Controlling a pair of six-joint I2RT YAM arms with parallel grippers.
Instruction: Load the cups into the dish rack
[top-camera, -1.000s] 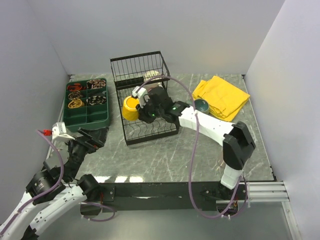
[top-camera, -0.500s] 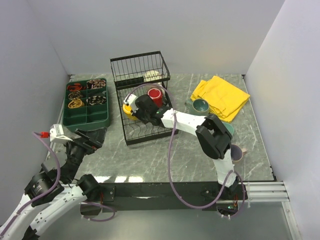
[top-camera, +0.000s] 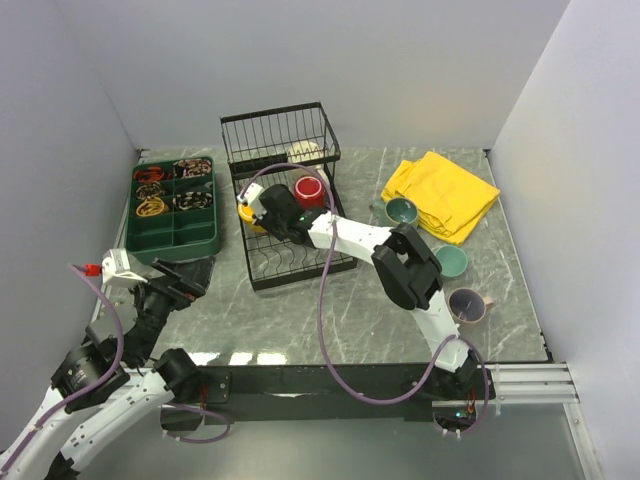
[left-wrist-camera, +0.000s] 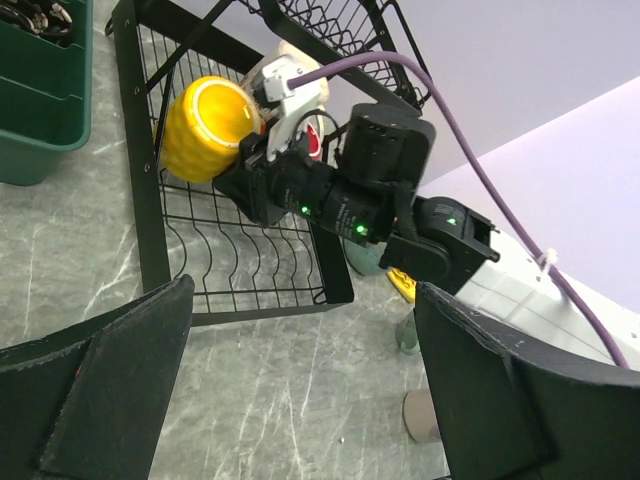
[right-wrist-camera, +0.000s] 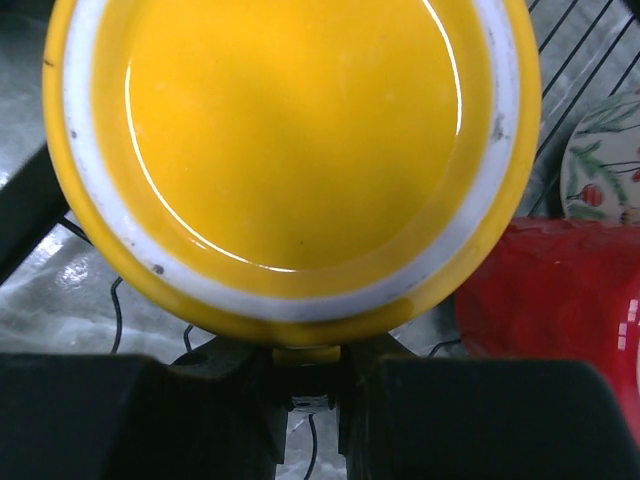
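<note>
My right gripper (top-camera: 263, 214) is shut on the handle of the yellow mug (top-camera: 248, 214), which lies tipped on its side over the left part of the black wire dish rack (top-camera: 300, 268). In the right wrist view the yellow mug (right-wrist-camera: 300, 150) fills the frame, its handle between my fingers (right-wrist-camera: 130, 420). A red mug (top-camera: 308, 189) and a cream mug (top-camera: 303, 152) sit in the rack. A small teal mug (top-camera: 402, 210), a large teal mug (top-camera: 451, 261) and a pinkish-beige mug (top-camera: 467, 304) stand on the table at the right. My left gripper (left-wrist-camera: 300, 400) is open and empty, near the table's front left.
A dark green compartment tray (top-camera: 175, 235) with small items stands left of the rack. A yellow cloth (top-camera: 440, 192) lies at the back right. White walls close in the table on three sides.
My right arm has swung its elbow in and carried the yellow mug a little left over the rack. The red mug, hidden a second ago, now shows. The left arm has barely moved.
</note>
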